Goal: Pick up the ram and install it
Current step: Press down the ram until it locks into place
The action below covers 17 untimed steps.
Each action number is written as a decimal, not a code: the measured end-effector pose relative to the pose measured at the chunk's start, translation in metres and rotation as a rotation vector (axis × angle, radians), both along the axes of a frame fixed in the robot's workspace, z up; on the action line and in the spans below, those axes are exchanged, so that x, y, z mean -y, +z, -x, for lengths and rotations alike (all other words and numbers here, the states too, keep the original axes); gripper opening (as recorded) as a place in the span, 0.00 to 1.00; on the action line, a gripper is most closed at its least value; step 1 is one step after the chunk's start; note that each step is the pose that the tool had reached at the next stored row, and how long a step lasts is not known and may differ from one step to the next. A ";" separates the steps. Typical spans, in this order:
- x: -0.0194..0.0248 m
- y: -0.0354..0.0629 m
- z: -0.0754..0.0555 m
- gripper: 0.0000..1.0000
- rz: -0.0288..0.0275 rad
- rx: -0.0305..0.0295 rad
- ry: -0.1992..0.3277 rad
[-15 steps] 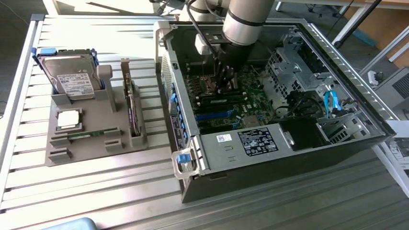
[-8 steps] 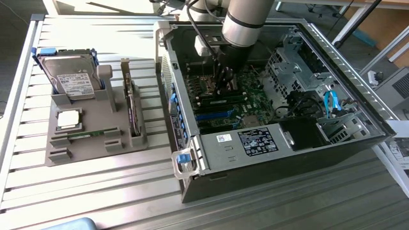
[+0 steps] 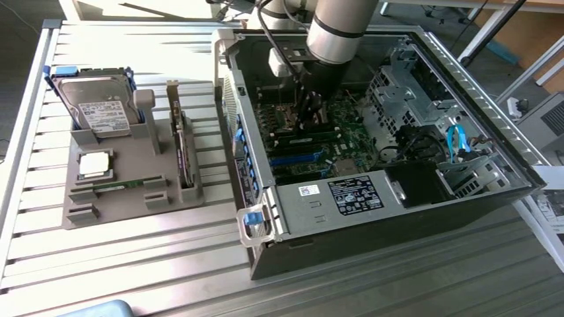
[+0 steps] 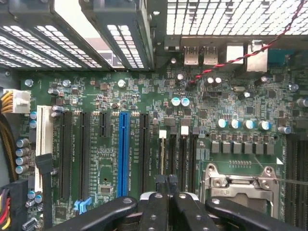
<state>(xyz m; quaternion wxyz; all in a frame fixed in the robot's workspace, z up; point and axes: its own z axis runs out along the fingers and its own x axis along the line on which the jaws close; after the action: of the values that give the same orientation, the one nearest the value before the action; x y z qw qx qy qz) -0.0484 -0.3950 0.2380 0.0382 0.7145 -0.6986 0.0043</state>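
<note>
My gripper [image 3: 311, 117] reaches down into the open computer case [image 3: 458, 198], just over the memory slots [image 4: 179, 149] of the green motherboard [image 4: 110, 96]. Its black fingers [image 4: 159, 202] are pressed together, and I can make out nothing between them. A thin green ram [image 3: 306, 137] stands in a slot right under the fingertips; from the wrist it is a pale edge-on strip [image 4: 162, 151] running away from the fingers. I cannot tell whether the fingers touch it. Another thin green stick [image 3: 116, 187] lies in the grey parts holder [image 3: 88, 218].
The holder at the exterior view's left also carries a hard drive [image 3: 102, 105], a square silver processor [image 3: 94, 165] and a dark expansion card [image 3: 181, 148]. Beside the slots are the processor socket [image 4: 240, 185], a blue slot [image 4: 123, 154], drive cages [image 3: 397, 86] and blue cables [image 3: 455, 142].
</note>
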 end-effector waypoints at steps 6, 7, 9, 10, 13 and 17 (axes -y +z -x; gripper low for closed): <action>0.0002 0.0208 0.000 0.11 0.0019 -0.0007 0.000; 0.0002 0.0250 0.000 0.11 0.0035 -0.0006 0.000; 0.0001 0.0263 -0.002 0.11 0.0042 -0.0005 0.000; 0.0001 0.0263 -0.004 0.11 0.0041 -0.0011 -0.001; 0.0002 0.0263 -0.012 0.11 0.0042 -0.0024 -0.002; 0.0002 0.0261 -0.024 0.11 0.0043 -0.0037 -0.003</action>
<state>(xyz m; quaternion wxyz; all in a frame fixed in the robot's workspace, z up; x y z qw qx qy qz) -0.0242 -0.3952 0.2641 0.0410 0.7134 -0.6996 0.0044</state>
